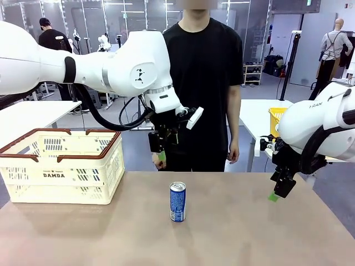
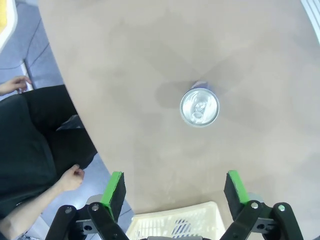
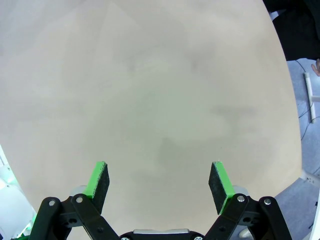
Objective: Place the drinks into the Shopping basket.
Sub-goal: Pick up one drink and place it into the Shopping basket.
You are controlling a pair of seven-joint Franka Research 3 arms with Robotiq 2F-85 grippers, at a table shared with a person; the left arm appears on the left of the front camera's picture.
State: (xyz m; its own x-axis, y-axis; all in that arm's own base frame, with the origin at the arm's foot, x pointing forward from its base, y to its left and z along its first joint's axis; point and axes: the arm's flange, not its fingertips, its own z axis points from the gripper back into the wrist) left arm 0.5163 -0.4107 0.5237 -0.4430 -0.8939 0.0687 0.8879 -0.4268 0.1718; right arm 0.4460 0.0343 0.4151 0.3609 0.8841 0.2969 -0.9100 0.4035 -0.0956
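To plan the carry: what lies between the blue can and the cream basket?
Bare tabletop between the blue can and the basket, seen in the front view.

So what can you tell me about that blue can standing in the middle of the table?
The blue can is a slim metal drink can with white markings and a silver top; its pull tab looks unopened in the left wrist view. It stands upright near the middle of the brown table, right of the basket. Nothing touches it but the tabletop.
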